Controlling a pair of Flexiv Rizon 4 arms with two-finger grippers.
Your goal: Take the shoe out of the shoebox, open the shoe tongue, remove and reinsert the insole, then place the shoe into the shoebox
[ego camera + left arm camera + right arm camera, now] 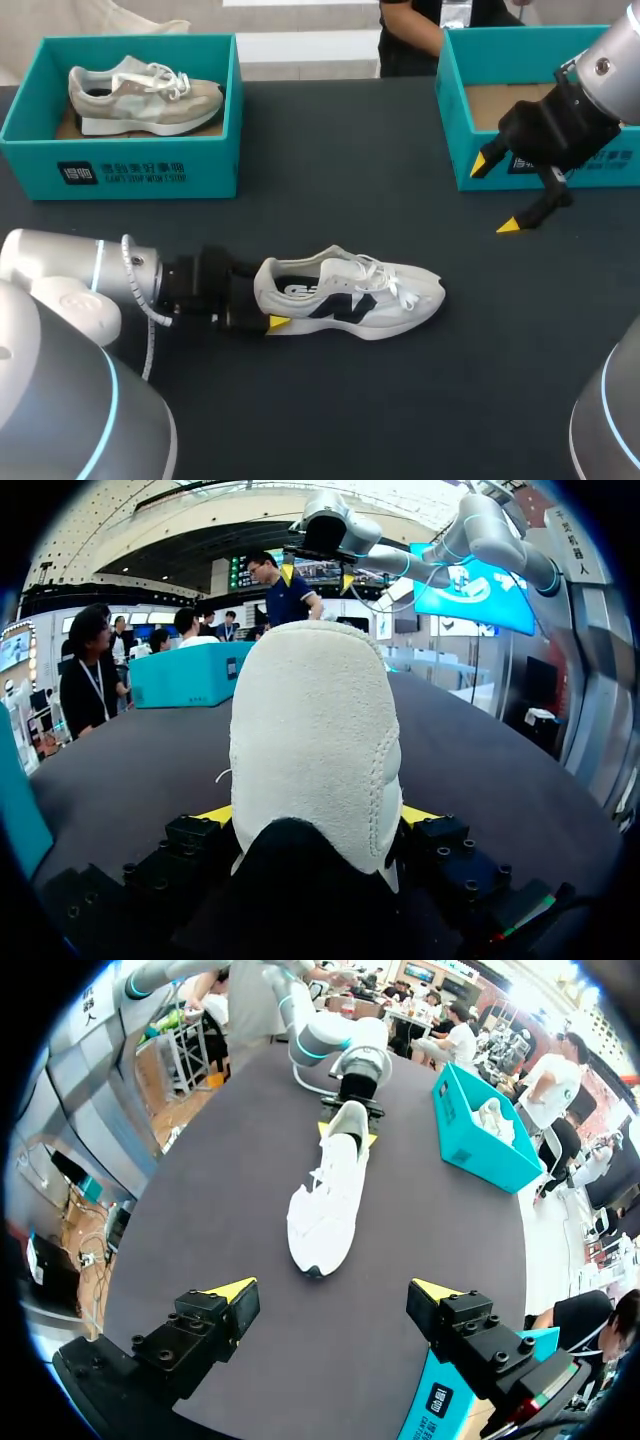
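Clamping the white mesh sneaker with black logo [350, 295] by its heel, your left gripper [268, 300] holds it upright on the dark bench [400, 400]; your right gripper [495, 195] hangs spread beyond its toe.

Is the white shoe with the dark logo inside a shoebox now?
No, the white shoe lies on the black table, its heel in the left gripper.

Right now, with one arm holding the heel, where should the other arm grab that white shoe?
Probably the tongue, pinched from above by the open right gripper. The white shoe stands on its sole, opening upward, and the left gripper clamps the heel, so that end is taken.
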